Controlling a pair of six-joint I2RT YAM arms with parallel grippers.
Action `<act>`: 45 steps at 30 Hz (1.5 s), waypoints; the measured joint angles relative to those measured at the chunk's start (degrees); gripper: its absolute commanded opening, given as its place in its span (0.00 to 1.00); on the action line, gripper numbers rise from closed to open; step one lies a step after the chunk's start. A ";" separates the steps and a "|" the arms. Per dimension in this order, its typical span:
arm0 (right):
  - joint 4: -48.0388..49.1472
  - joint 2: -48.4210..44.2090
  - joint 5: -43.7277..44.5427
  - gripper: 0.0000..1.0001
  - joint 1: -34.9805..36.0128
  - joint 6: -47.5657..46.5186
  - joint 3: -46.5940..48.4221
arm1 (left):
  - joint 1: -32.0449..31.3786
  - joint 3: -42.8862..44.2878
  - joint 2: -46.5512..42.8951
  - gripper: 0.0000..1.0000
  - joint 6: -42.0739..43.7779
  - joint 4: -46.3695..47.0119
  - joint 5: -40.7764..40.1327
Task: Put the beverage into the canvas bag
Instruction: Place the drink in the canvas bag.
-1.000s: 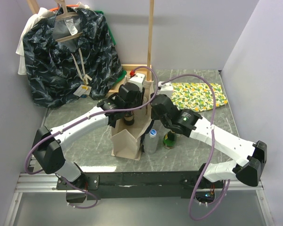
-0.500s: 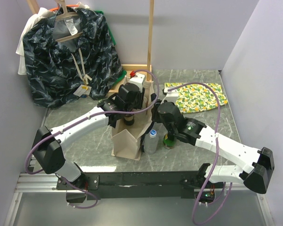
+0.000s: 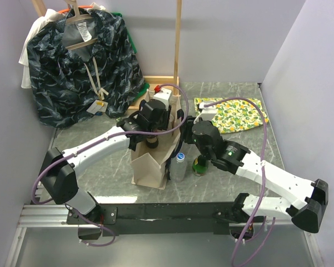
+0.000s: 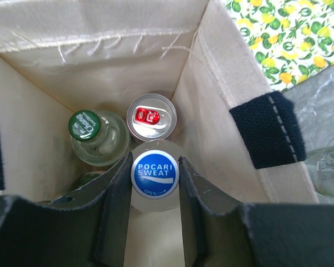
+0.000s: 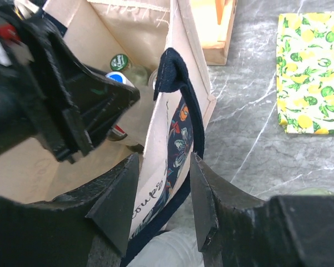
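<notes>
Your left pincer (image 4: 154, 179) is reaching down through the mouth of the canvas bag (image 4: 217, 117) and is clenching the Pocari Sweat bottle (image 4: 154, 172) just under its blue cap, one finger pressing on each side, so the beverage is held upright without tipping. That bottle is sitting inside the bag's walls and, by the look of it, is already standing on the bottom, so I would judge the placing to be in its last stretch. Beside it, deeper in the bag, a green-capped bottle (image 4: 84, 123) and a can (image 4: 150, 117) with a red tab are standing close together, leaving wide empty room toward the near wall. Your right pincer (image 5: 164, 194) is standing released, its jaws apart and straddling the top edge of the bag's right wall by the black strap handle (image 5: 173, 69), not pinching the cloth; whether it is steadying the mouth or backing off I cannot tell. The bag itself is standing upright around the middle of the bench (image 3: 100, 183), toward its near edge. Just beside it, on the right, a clear bottle (image 3: 179, 167) and a green bottle (image 3: 199, 165) are waiting on the bench, and a lemon-print cloth (image 3: 233, 114) is lying toward the far right corner.
</notes>
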 measured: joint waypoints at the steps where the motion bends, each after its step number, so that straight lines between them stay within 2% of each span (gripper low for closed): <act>1: 0.00 -0.31 0.04 0.50 0.00 0.00 0.00 | 0.00 -0.15 0.13 0.01 -0.04 0.02 0.02; 15: -0.11 -0.79 0.11 0.50 0.00 -0.02 0.15 | 0.00 -1.40 0.57 0.01 -1.09 0.44 0.17; 20: -0.55 -0.76 0.13 0.51 0.00 0.00 0.31 | 0.00 -1.40 1.20 0.06 -1.27 1.42 -0.28; 23: -0.70 -0.76 0.13 0.51 0.00 0.00 0.39 | 0.00 -1.40 1.49 0.11 -1.51 1.90 -0.70; 26: -0.96 -0.76 0.13 0.51 0.00 0.00 0.59 | 0.00 -1.40 1.70 0.25 -1.57 2.49 -0.92; 30: -0.96 -0.76 0.15 0.51 0.00 0.00 0.76 | 0.00 -1.40 1.68 0.37 -1.73 2.49 -1.22; 32: -0.98 -0.76 0.15 0.51 0.00 0.00 0.76 | -0.02 -1.40 1.68 0.39 -1.75 2.51 -1.33; 39: -1.03 -0.76 0.15 0.51 0.00 0.00 0.79 | -0.17 -2.19 1.33 0.53 -2.75 2.73 -1.60; 45: -1.29 -0.74 0.15 0.52 0.00 0.02 0.98 | -0.55 -3.37 1.03 0.57 -3.02 2.54 -1.84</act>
